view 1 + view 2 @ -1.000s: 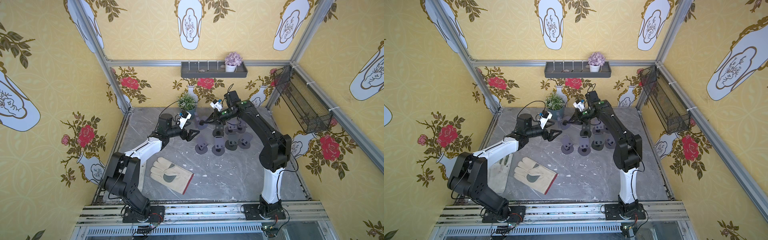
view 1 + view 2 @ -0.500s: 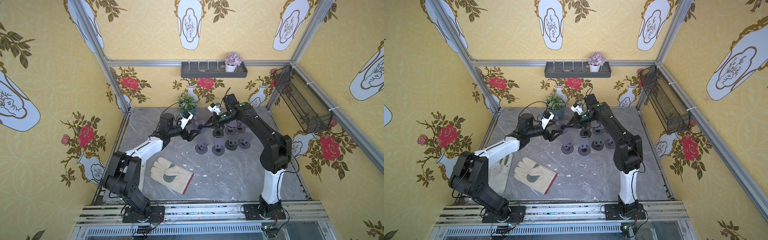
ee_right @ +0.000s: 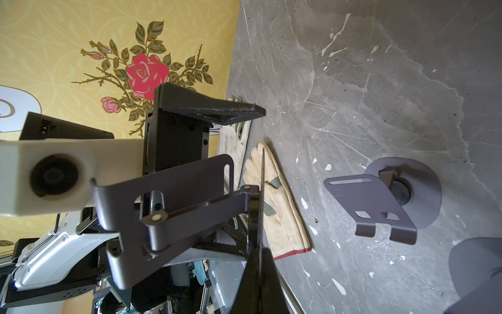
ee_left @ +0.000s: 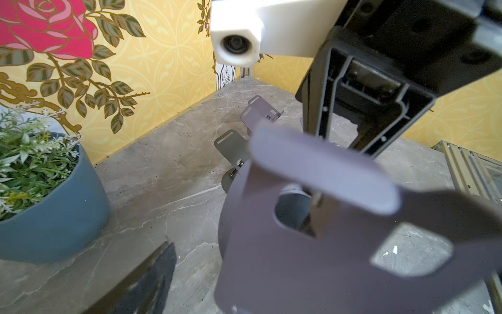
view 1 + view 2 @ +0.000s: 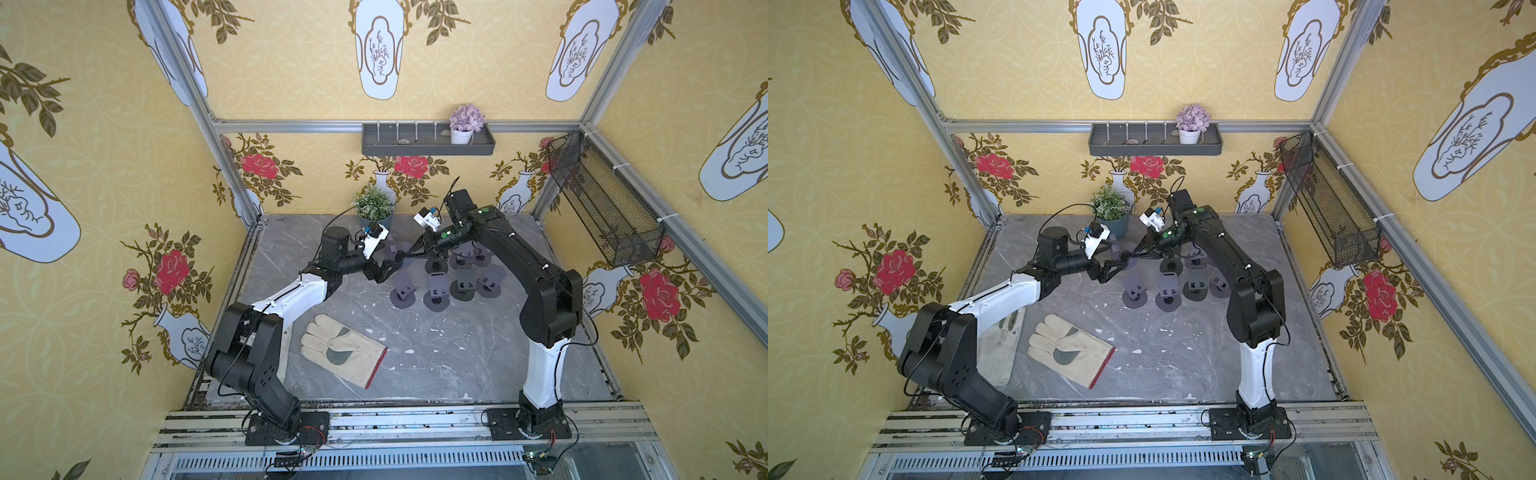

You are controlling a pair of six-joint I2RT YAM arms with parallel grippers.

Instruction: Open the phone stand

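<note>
Above the back middle of the tabletop (image 5: 457, 353) the two arms meet, with the phone stand (image 5: 397, 254) held in the air between them, clear of the surface. The right fingers (image 3: 251, 285) are pressed together on the stand's thin round base, which the right wrist view shows edge-on between them. From that base the hinged arm and the plate with its hooked lip reach out toward the left arm. The left fingers (image 3: 212, 110) are spread wide, one on each side of the plate. The one farther from the lip is plainly apart from the plate. The one by the lip lies close under it, and I cannot tell whether it touches. The lower right of the left wrist view is covered by the blurred plate of the stand (image 4: 298, 244), with one dark finger showing at the picture's edge. A cluster of other stands (image 5: 455, 280) sits on the tabletop just beside the right arm, each with its plate raised. A pale work glove (image 5: 340, 351) lies flat nearer the front, well apart from the stands. A second glove (image 5: 1000, 345) lies partly under the left arm. A potted plant (image 5: 374, 205) stands by the back wall, near both wrists.
</note>
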